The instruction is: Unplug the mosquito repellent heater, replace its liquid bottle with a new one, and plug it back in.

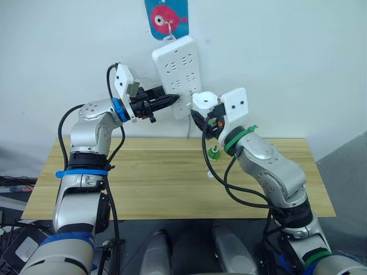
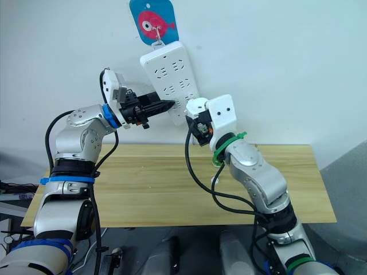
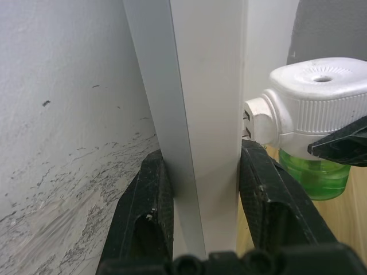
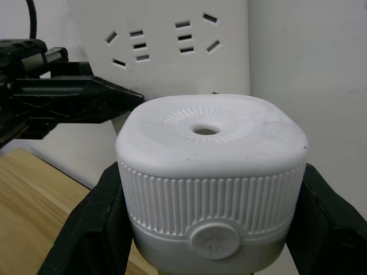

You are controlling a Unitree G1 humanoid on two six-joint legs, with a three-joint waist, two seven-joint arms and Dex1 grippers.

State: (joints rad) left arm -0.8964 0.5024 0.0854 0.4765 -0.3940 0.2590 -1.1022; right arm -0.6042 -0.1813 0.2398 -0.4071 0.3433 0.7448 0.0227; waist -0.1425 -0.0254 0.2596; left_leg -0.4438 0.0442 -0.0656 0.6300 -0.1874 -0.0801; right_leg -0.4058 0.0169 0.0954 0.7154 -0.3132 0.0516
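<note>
Left eye view: left gripper (image 1: 171, 99) at upper centre-left, fingers (image 3: 143, 212) pinching the lower left edge of the power strip (image 1: 178, 71), one finger on its front, one behind against the wall. Strip hangs tilted from a hook under a blue fish tag (image 1: 166, 17); open wall on both sides. Just right of the strip's lower end, right gripper (image 1: 207, 109) clamps the heater (image 1: 205, 100), a finger on each ribbed side, vent hole up; prongs meet the strip face, depth unclear. Green bottle (image 3: 314, 175) sits under the heater. Lower centre, another green bottle (image 1: 214, 153) on the wooden table (image 1: 155, 183), bare tabletop around.
</note>
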